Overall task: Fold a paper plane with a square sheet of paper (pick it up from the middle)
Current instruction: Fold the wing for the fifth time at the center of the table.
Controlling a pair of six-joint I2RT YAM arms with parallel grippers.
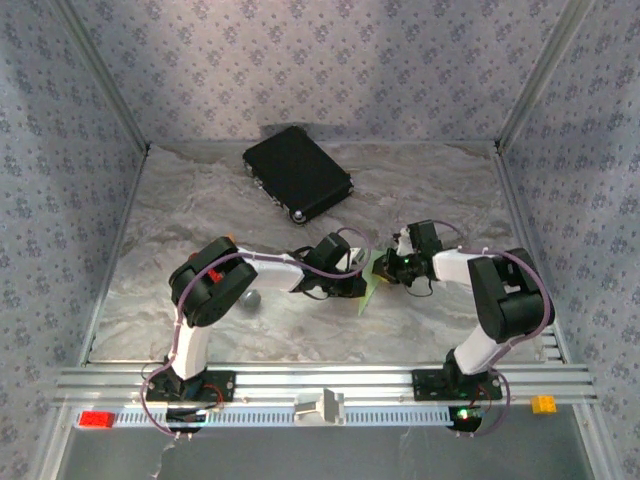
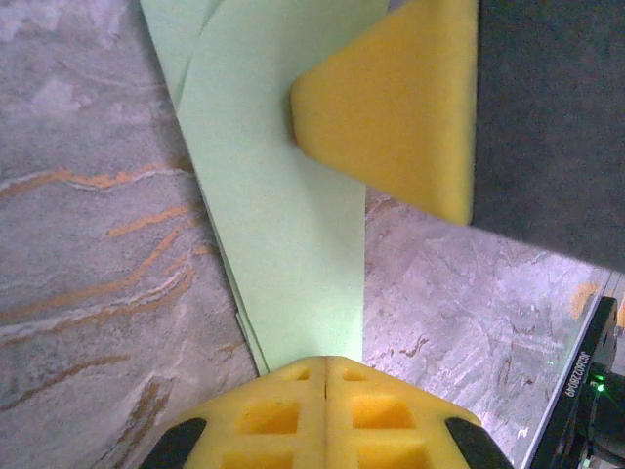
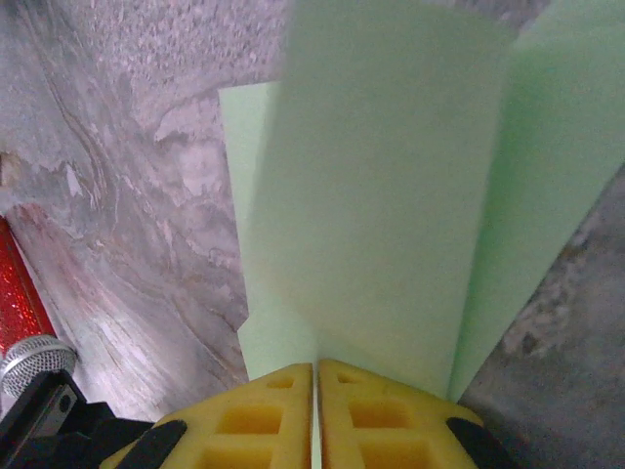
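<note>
The square sheet of paper (image 1: 367,292) is light green and folded lengthwise into narrow overlapping layers. It lies between my two grippers on the middle of the table. My left gripper (image 1: 357,284) is shut on one end; in the left wrist view its yellow fingers (image 2: 283,410) meet with the paper (image 2: 283,215) running out from between them. My right gripper (image 1: 386,268) is slightly open at the other end, and one of its yellow pads (image 2: 391,107) presses on the paper. In the right wrist view the right gripper (image 3: 316,367) is at the paper (image 3: 381,195) where its layers fan upward.
A black rectangular case (image 1: 297,173) lies at the back of the marbled table (image 1: 430,190). A red-handled tool's grey head (image 1: 248,298) peeks out beside the left arm; the tool's handle (image 3: 18,293) lies at the left of the right wrist view. Patterned walls enclose three sides.
</note>
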